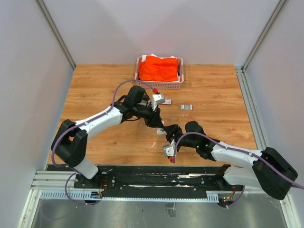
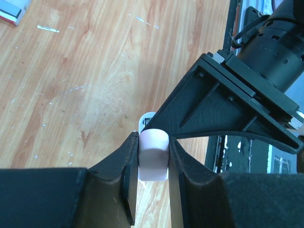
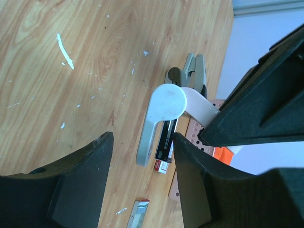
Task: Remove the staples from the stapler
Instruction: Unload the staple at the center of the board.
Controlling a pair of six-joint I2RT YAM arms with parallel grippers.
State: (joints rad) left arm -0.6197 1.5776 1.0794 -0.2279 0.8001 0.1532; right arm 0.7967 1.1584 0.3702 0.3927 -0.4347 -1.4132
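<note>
Over mid-bench [image 1: 95, 85]: left gripper [image 2: 153, 138] clamped tight on pale rounded end of stapler [image 3: 161, 111], both pads [image 2: 129, 161] flat against it, no gap. From right wrist: stapler hinged open, white top arm standing apart from black magazine [image 3: 166, 140], grey metal part just behind. Cannot tell whether magazine loaded. Right gripper [image 3: 142, 137] wide, holding nothing; fingers [image 3: 85, 180] either side of the gap, white arm lined up just beyond the tips, no contact visible. From overhead: arms meeting nose to nose near centre, left one further back, right one nearer the bases, stapler hidden between them. Marks [image 2: 47, 29]: thin whitish strips and specks on the wood around and below the stapler, longest a curved strip at upper left of right wrist view. Small white box [image 2: 10, 10] with red label at corner of left wrist view. Pink basket [image 1: 142, 76] with orange cloth [image 1: 159, 68] at far edge, well apart.
</note>
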